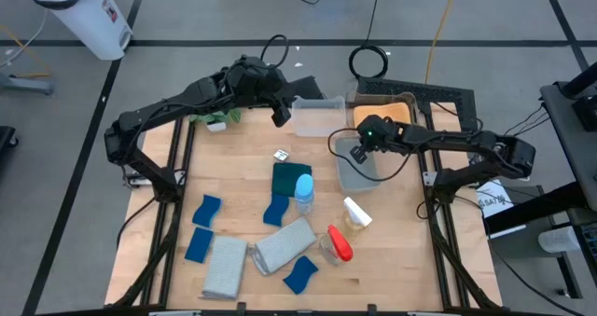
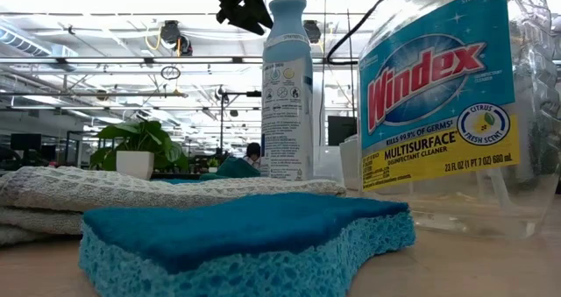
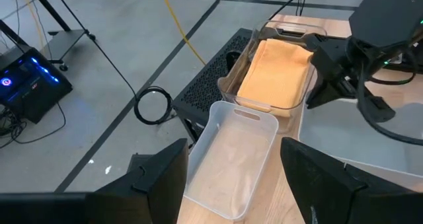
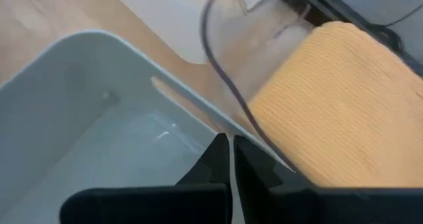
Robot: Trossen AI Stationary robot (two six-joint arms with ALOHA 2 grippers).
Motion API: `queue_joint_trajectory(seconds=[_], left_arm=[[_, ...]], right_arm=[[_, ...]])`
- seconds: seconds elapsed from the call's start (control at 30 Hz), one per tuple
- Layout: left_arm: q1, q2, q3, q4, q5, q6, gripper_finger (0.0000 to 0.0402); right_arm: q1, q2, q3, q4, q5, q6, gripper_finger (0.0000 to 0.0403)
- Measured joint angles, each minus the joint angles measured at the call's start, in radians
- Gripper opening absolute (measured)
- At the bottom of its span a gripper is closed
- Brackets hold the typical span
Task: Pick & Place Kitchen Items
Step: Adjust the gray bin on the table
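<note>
Above the far edge of the table, the left gripper (image 1: pixel 280 116) hangs with its fingers spread and nothing between them, looking down at an angle into an empty clear bin (image 3: pixel 231 159) just ahead of its fingertips. That bin is thin translucent plastic, rectangular with rounded corners and a moulded handle lip; its position under the released claw suggests it is meant as a drop-off spot. Beyond it, farther from this claw, a second clear bin (image 3: pixel 291 36) holds the folded orange cloth (image 3: pixel 274 72), a ribbed knit that fills the container wall to wall, so that item looks already sorted.

The right gripper (image 1: pixel 360 151) is clenched tight on nothing, its dark fingers pressed together over the rim of a third bin (image 4: pixel 86 118), with the orange cloth (image 4: pixel 344 98) just beside it on the far side of the rim. It seems to be moving.

Nearer the front, well apart from both claws, the remaining items lie loose on the pale wooden table (image 1: pixel 233 176): wavy blue sponges (image 1: pixel 205 211), coarse and porous with a smoother dark top layer, two folded grey cloths (image 1: pixel 225 266) of woven terry, a dark teal cloth (image 1: pixel 291 178), and clear bottles, one standing with a blue top (image 1: pixel 304 193), others with white (image 1: pixel 357 212) and red (image 1: pixel 338 243) tops. Their scattered layout reads as a pick-up zone not yet cleared.
</note>
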Motion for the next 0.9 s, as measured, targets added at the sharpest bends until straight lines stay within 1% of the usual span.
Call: queue_joint_trajectory(seconds=[0.2,0.3,0.47,0.6,0.73,0.9], left_arm=[[0.000,0.000,0.000,0.000,0.000,0.000,0.0246],[0.000,0.000,0.000,0.000,0.000,0.000,0.0246],[0.000,0.000,0.000,0.000,0.000,0.000,0.0246],[0.000,0.000,0.000,0.000,0.000,0.000,0.0246],[0.000,0.000,0.000,0.000,0.001,-0.001,0.0246],[0.000,0.000,0.000,0.000,0.001,-0.005,0.0246]], right_arm=[[0.052,-0.009,0.000,0.004,-0.065,-0.009,0.0000],[0.085,0.002,0.000,0.020,-0.105,-0.080,0.0000],[0.123,0.071,0.000,0.109,-0.109,-0.168,0.0000],[0.124,0.127,0.001,0.174,-0.105,-0.213,0.0000],[0.110,0.170,0.001,0.238,-0.101,-0.222,0.0000],[0.079,0.200,0.001,0.270,-0.100,-0.225,0.0000]])
